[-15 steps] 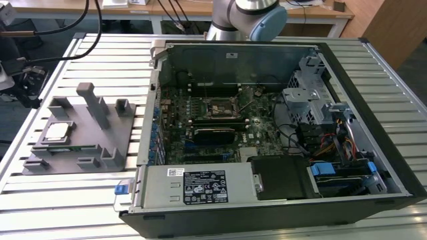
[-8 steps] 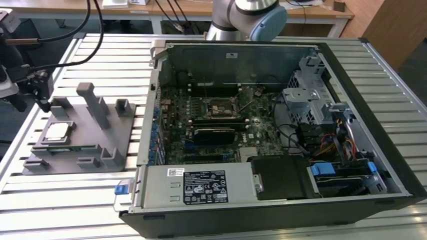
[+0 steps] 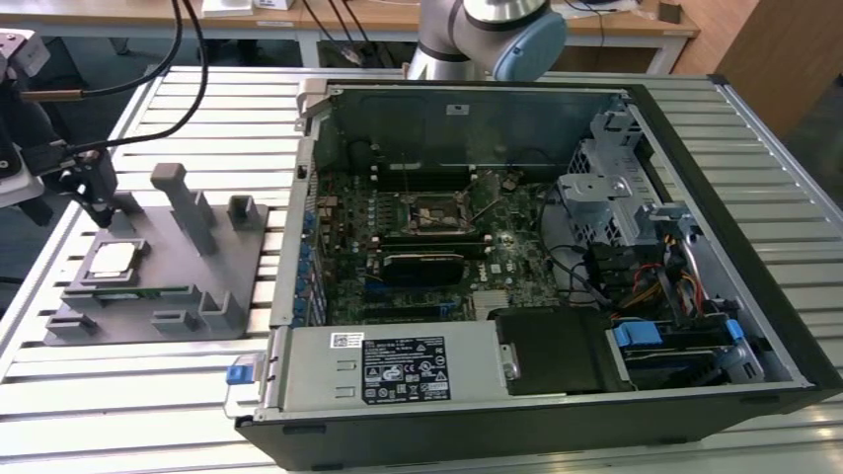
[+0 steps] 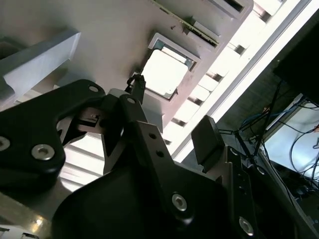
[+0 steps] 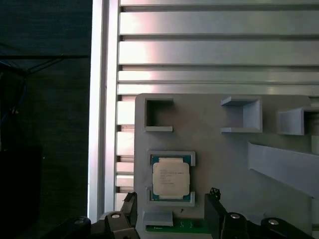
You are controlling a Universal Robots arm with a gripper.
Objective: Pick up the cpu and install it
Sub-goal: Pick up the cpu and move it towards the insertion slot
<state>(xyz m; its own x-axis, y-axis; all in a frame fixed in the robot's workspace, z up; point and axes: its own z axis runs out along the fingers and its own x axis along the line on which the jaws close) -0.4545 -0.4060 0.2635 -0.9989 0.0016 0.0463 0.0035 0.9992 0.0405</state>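
The cpu (image 3: 113, 260) is a small square chip with a silver top and lies flat in a recess of the grey fixture plate (image 3: 197, 281), at the exterior view's left. It also appears in both wrist views, seated in its framed pocket (image 5: 171, 178) (image 4: 164, 72). My gripper (image 3: 101, 209) hangs just above and behind the chip without touching it. Its black fingers (image 5: 213, 205) stand open, spread wider than the chip, with nothing between them. The motherboard's socket (image 3: 435, 212) sits in the middle of the open computer case (image 3: 737, 128).
A thin green memory stick (image 3: 129, 291) lies along the fixture's edge beside the chip. Grey posts (image 3: 185, 202) rise from the fixture. The slatted aluminium table (image 3: 132, 415) ends close to the fixture's left side. Cables (image 3: 172, 59) hang at the far left.
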